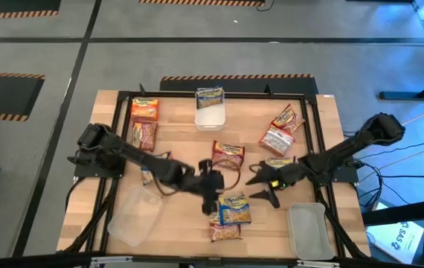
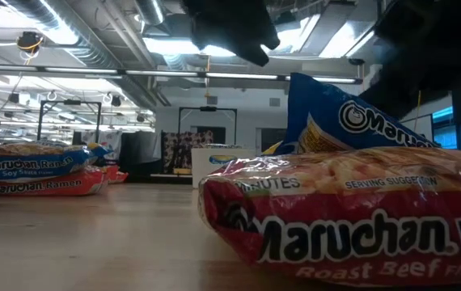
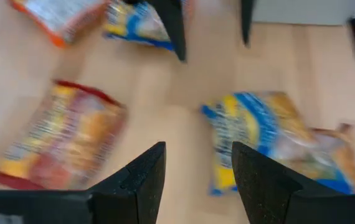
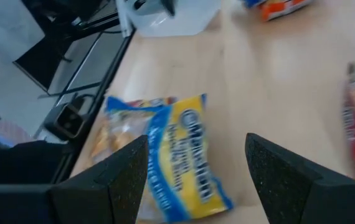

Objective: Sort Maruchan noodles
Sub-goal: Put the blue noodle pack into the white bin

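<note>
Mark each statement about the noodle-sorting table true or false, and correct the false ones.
1. The left gripper holds a noodle packet. False: its fingers are open and empty, above the wood near the blue packet.
2. A blue packet lies in the white tub at the far edge. True.
3. The right gripper is open. True.
4. The clear tub at the near left holds three packets. False: no packets show in it.
5. In the low view, the nearest packet is red and reads Roast Beef. True.
6. All the packets are stacked in one pile. False: they lie scattered across the table.
</note>
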Action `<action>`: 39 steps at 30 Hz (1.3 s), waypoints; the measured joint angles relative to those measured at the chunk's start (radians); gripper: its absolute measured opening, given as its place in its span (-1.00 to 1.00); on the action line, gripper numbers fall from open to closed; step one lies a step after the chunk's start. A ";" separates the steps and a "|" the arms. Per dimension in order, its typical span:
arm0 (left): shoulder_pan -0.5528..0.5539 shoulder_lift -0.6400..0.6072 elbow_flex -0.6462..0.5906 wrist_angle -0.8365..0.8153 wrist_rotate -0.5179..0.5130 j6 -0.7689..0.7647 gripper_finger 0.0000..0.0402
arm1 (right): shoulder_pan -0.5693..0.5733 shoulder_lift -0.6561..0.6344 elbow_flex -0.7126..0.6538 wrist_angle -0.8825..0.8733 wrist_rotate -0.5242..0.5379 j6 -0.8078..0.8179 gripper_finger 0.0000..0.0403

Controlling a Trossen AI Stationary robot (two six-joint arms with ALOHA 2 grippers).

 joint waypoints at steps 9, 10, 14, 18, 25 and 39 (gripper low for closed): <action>-0.029 -0.002 -0.092 0.100 0.051 -0.342 0.17 | 0.185 0.126 0.029 0.011 0.134 0.038 0.23; -0.032 -0.002 -0.106 0.101 0.063 -0.380 0.19 | 0.197 0.151 0.039 0.013 0.138 0.038 0.23; -0.054 -0.001 -0.168 0.127 0.069 -0.495 0.19 | 0.226 0.235 0.059 0.006 0.148 0.038 0.23; -0.069 -0.002 -0.260 0.238 0.072 -0.613 0.19 | 0.227 0.301 0.060 0.008 0.152 0.049 0.23; -0.052 0.012 -0.318 0.332 0.043 -0.722 0.25 | 0.226 0.411 0.112 0.013 0.169 0.014 0.23; 0.006 0.144 -0.316 0.580 0.226 -0.715 0.39 | 0.226 0.505 0.200 0.007 0.265 -0.079 0.23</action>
